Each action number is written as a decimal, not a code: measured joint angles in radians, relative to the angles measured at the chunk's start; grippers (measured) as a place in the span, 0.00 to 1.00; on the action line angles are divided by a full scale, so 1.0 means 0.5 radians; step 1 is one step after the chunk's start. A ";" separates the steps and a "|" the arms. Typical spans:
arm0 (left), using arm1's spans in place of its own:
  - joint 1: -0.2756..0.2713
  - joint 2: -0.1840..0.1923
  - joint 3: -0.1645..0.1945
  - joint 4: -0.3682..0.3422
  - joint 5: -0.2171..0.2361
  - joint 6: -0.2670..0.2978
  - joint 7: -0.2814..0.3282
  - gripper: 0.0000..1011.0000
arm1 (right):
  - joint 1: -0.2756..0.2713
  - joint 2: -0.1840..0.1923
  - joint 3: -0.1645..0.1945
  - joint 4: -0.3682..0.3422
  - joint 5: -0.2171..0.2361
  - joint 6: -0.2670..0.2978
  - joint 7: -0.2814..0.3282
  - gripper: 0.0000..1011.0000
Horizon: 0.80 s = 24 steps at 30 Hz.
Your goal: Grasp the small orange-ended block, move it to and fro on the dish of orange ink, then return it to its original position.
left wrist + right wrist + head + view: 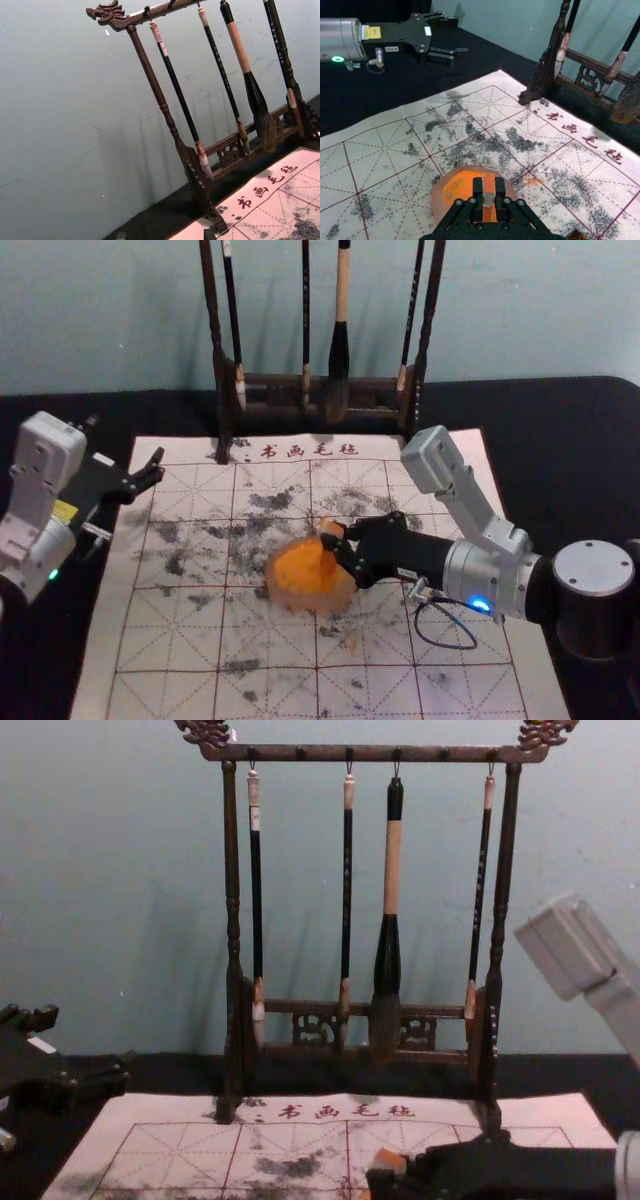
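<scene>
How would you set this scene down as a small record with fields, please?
right claw: shut on block
block position: over the dish; contact with ink unclear
dish contents: orange ink
surface: gridded mat with black smudges
left claw: open, at the head view's left
backdrop: rack with four hanging brushes

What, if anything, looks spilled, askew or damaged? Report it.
An orange smear lies on the mat beside the dish, probably stray ink, and black smudges stain the mat's grid, perhaps old ink. The dish looks level and the brushes hang straight from the rack; nothing looks broken.
</scene>
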<state>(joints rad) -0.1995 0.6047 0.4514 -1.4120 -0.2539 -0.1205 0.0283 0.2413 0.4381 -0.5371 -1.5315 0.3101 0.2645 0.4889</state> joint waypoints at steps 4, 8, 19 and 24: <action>0.000 0.000 0.000 0.000 0.000 0.000 0.000 0.99 | -0.007 0.008 -0.012 -0.010 0.003 0.006 0.005 0.13; 0.000 0.000 0.000 0.000 0.000 0.000 0.000 0.99 | -0.007 0.006 -0.034 -0.016 0.005 0.008 0.012 0.13; 0.000 0.000 0.000 0.000 0.000 0.000 0.000 0.99 | 0.008 -0.022 -0.076 -0.021 0.010 0.019 0.017 0.13; 0.000 0.000 0.000 0.000 0.000 0.000 0.000 0.99 | 0.025 -0.041 -0.092 -0.003 0.008 0.020 0.015 0.13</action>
<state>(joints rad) -0.1996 0.6047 0.4514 -1.4120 -0.2539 -0.1205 0.0283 0.2536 0.4175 -0.5831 -1.5328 0.3141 0.2745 0.4966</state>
